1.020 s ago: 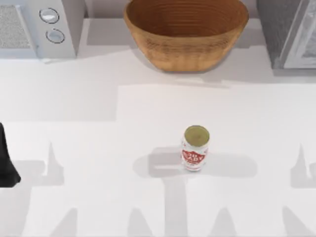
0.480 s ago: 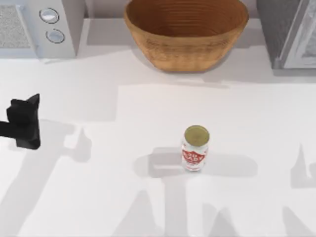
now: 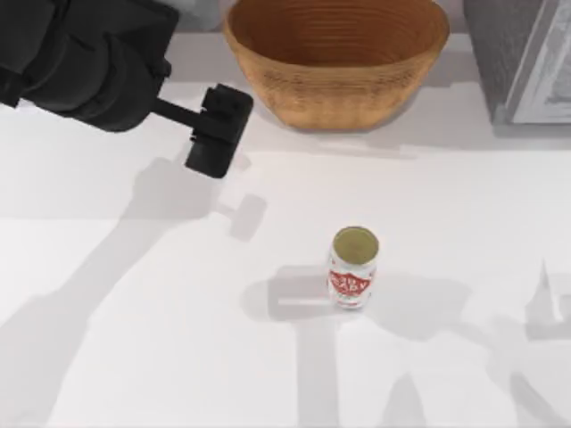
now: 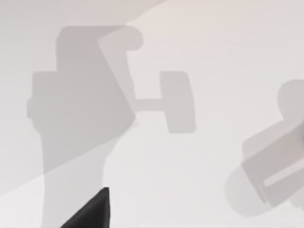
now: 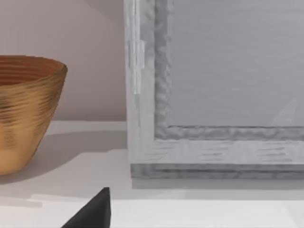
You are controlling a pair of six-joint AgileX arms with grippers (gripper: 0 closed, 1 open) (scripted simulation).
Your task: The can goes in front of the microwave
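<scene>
Everywhere, white table (image 3: 134, 357), shadow-streaked

Your left arm (image 3: 85, 58) reaches in from the table's far-left corner, its dark bulk slanting toward the middle. Its wrist narrows to a thin link, and the left gripper (image 3: 217, 134) hangs above the tabletop, pointing down and slightly toward the near side.

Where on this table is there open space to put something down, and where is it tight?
The white table is bare to the can's left and right, and along the near edge. The back is crowded: the basket at centre, the darker grey box at the right corner, and the left arm with its gripper over the left rear.
</scene>
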